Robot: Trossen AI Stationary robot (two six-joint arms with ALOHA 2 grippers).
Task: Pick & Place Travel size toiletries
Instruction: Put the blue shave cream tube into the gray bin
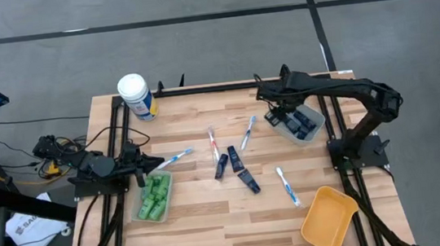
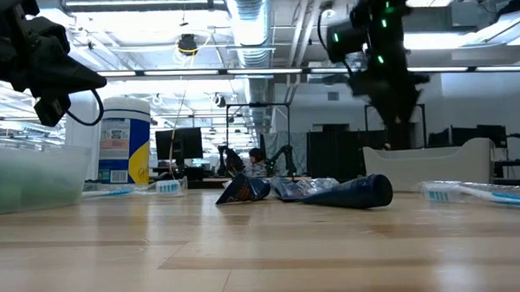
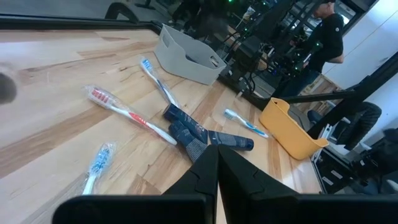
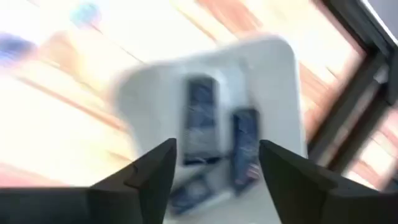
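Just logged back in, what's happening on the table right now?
The right gripper hangs open over the grey bin, which already holds navy tubes. The left gripper waits shut beside the tray of green bottles. Three more tubes and several toothbrushes lie loose mid-table.

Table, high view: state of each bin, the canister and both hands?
Grey plastic bin: holds dark navy tubes.
Clear plastic bin: holds bright green small bottles.
Yellow plastic bin: empty.
White-lidded canister: upright, lid on.
Left hand: shut, holding nothing.
Right hand: open, above the grey bin.
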